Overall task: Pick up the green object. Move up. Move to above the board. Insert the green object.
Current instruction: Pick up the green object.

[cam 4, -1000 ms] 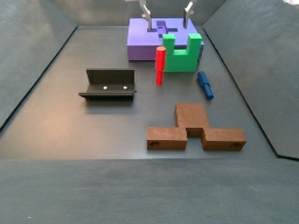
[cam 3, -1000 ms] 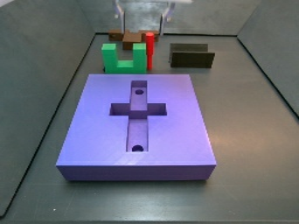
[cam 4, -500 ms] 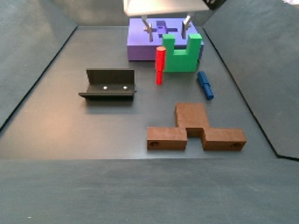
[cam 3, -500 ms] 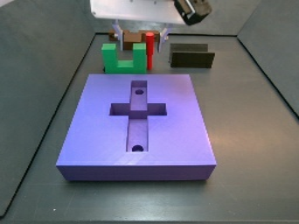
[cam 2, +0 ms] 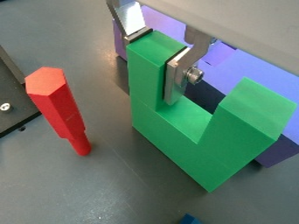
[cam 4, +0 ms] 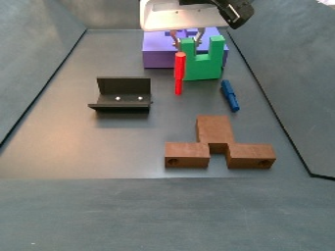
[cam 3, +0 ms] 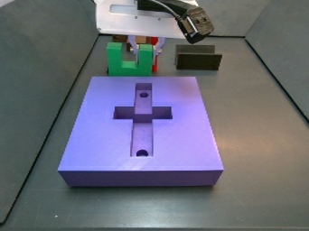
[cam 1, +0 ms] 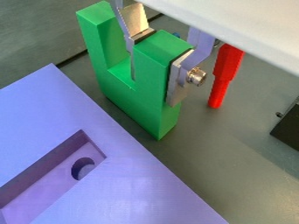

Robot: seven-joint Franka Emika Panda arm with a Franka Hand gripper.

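Gripper (cam 1: 162, 54) straddles 1 prong of the green object (cam 1: 138, 83), fingers barely apart, seemingly touching it; an off-centre pinch could tilt it, jamming at the board (cam 3: 145, 126).

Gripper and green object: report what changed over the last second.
The gripper came down from above; its jaws now straddle one prong of the green object, which sits on the floor as before. Whether they have clamped is unclear. The board, red peg and fixture stayed put.

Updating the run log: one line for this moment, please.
phase: grasping | gripper: straddling one prong, jaws not clearly closed | green object: on floor | board: cross recess empty
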